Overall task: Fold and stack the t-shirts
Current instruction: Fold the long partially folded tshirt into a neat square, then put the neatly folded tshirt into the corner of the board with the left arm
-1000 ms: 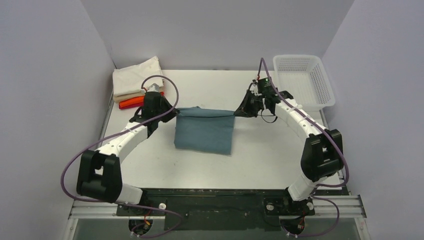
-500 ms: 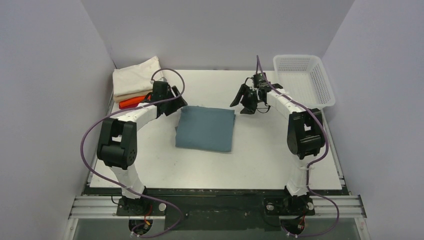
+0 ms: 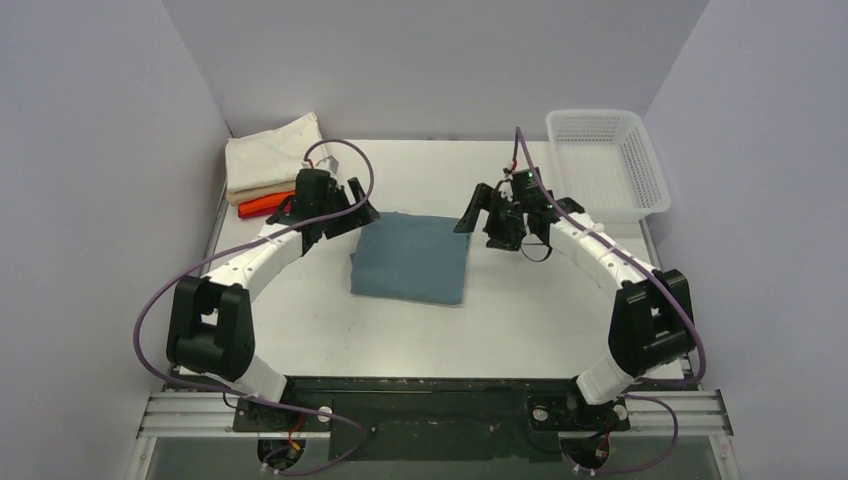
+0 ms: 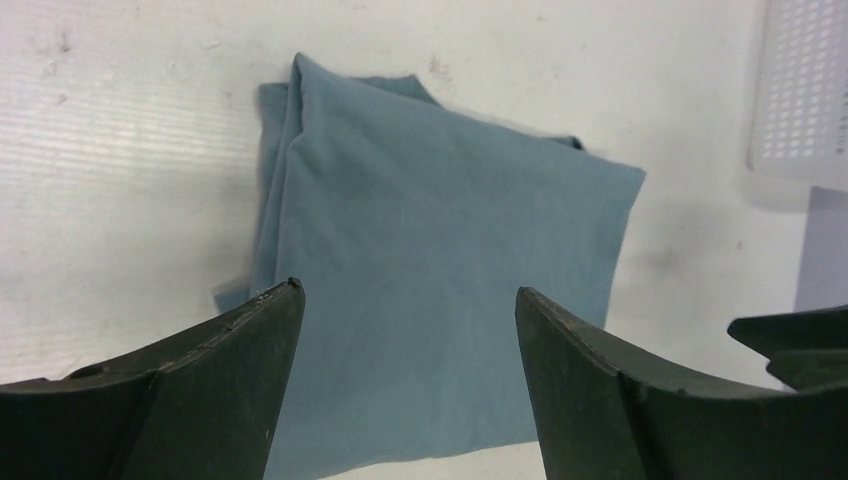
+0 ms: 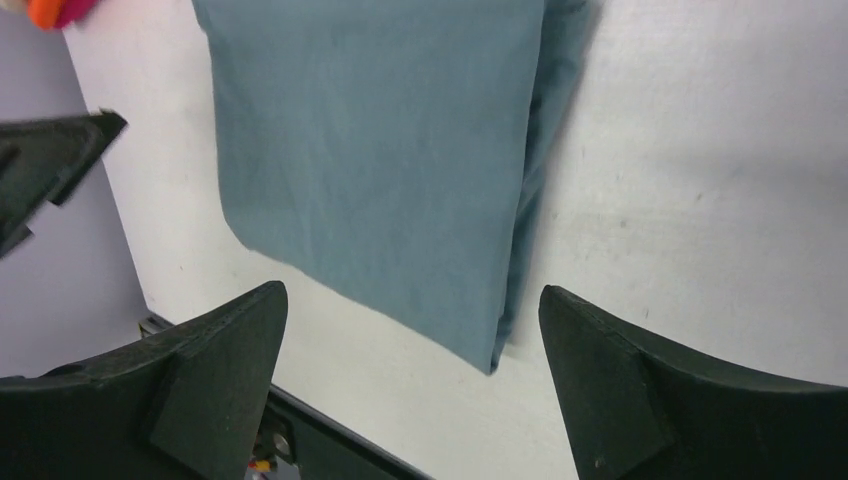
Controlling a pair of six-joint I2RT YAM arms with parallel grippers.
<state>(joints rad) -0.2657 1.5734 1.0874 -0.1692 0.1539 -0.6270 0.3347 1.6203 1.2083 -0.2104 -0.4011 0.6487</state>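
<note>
Hovering over the teal shirt point(image 3: 411, 258), both grippers carry nothing. The left gripper point(image 3: 360, 205) has its jaws spread wide, and the right gripper point(image 3: 478, 210) is spread wide too.

The top view alone shows the whole layout. The shirt is folded to a rectangle and lies flat between the two sets of jaws. Its far-left corner is just under the left jaws and its far-right corner just beside the right jaws. The stack point(image 3: 268, 165) of folded shirts, cream on top with tan and orange-red below, sits behind the left jaws, apart from the teal shirt. The basket point(image 3: 606, 160) sits beyond the right jaws, well apart from the shirt.

The left wrist view shows cloth filling the gap between the jaws and running ahead of them. Loose layered edges show on its left side, a basket corner ahead-right, and a right gripper fingertip at far right.

The right wrist view shows the stacked fold edge on the shirt's right side. Bare table point(image 5: 690, 200) lies right of it and between the jaws. An orange scrap shows at top left and the table edge low left.

Bare table also runs along the shirt's near side and between the shirt and the basket.
</note>
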